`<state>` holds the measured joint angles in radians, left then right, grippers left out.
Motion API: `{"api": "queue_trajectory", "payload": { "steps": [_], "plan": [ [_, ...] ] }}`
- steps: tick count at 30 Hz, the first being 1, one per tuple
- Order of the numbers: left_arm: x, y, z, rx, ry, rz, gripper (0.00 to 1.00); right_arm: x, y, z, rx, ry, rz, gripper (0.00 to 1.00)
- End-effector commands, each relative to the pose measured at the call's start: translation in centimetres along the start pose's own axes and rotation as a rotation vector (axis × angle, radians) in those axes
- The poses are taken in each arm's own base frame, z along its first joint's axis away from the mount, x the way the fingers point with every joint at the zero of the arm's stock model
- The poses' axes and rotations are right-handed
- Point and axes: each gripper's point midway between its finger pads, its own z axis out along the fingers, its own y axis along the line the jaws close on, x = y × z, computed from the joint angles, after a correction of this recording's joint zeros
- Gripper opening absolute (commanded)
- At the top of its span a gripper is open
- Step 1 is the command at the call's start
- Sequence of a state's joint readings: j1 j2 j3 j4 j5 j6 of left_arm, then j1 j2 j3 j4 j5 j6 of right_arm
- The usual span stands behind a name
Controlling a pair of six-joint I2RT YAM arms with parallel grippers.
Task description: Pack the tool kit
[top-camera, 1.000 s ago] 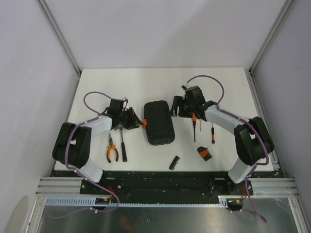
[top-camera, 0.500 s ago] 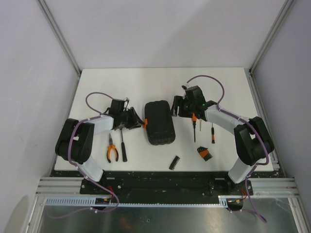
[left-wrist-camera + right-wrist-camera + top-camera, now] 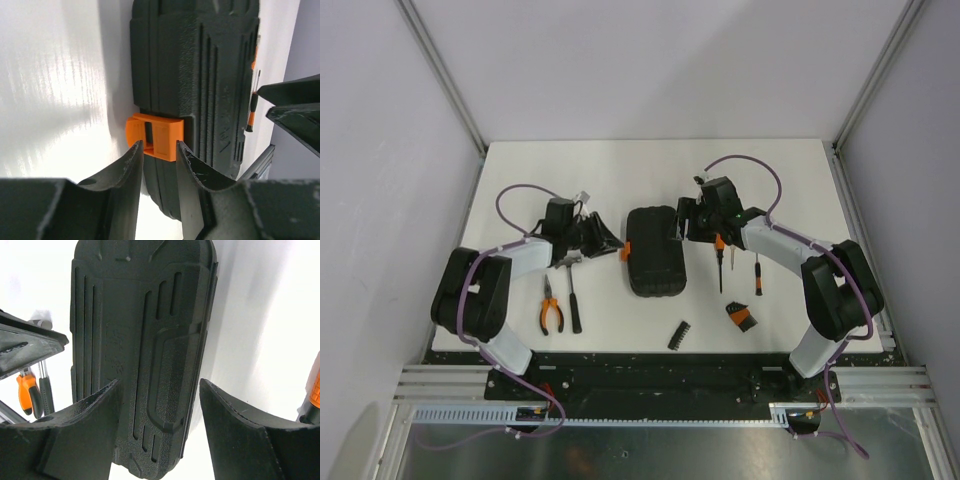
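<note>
**A:** Top view: the closed black case (image 3: 654, 252) lies in the middle of the table (image 3: 570, 170). Its orange latch (image 3: 627, 250) faces the left gripper (image 3: 608, 240), and the right gripper (image 3: 682, 226) sits at the opposite edge. Pliers (image 3: 551, 314) lie loose (other tools too).

**B:** Left wrist: its fingertips (image 3: 136, 150) stand slightly apart, right at the latch. Pinching or not, can't tell.

**A:** Right wrist: those jaws are spread wide, unclenched, with the case's ribbed lid showing between them.
</note>
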<state>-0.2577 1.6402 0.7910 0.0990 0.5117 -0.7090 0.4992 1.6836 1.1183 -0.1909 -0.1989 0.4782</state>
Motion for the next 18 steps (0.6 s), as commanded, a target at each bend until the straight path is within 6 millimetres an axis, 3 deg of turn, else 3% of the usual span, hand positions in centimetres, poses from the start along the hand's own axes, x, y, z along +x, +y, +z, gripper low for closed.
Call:
{"api": "queue_trajectory", "payload": {
  "steps": [1, 6, 9, 11, 15, 18],
  "plan": [
    [-1.3, -2.2, -1.2, 0.072, -0.061, 0.035, 0.36, -0.4, 0.0, 0.2, 0.000, -0.014, 0.006, 0.67],
    [-1.0, -1.0, -1.4, 0.038, -0.073, 0.027, 0.37, -0.5, 1.6, -0.2, -0.033, -0.034, -0.089, 0.68],
    [-1.0, -1.2, -1.2, 0.044, -0.068, 0.057, 0.53, -0.2, 1.2, -0.2, 0.002, -0.035, -0.111, 0.71],
    [-0.8, -1.3, -1.0, 0.045, -0.061, 0.067, 0.59, 0.1, 0.9, -0.1, 0.017, -0.027, -0.111, 0.72],
    [-0.2, -1.4, -0.1, 0.054, -0.026, 0.035, 0.57, 0.5, 0.6, 0.1, 0.025, -0.011, -0.098, 0.71],
    [-0.4, -2.0, 0.1, 0.082, -0.041, 0.017, 0.62, 0.7, 0.6, 0.2, 0.026, -0.004, -0.093, 0.70]
  ]
}}
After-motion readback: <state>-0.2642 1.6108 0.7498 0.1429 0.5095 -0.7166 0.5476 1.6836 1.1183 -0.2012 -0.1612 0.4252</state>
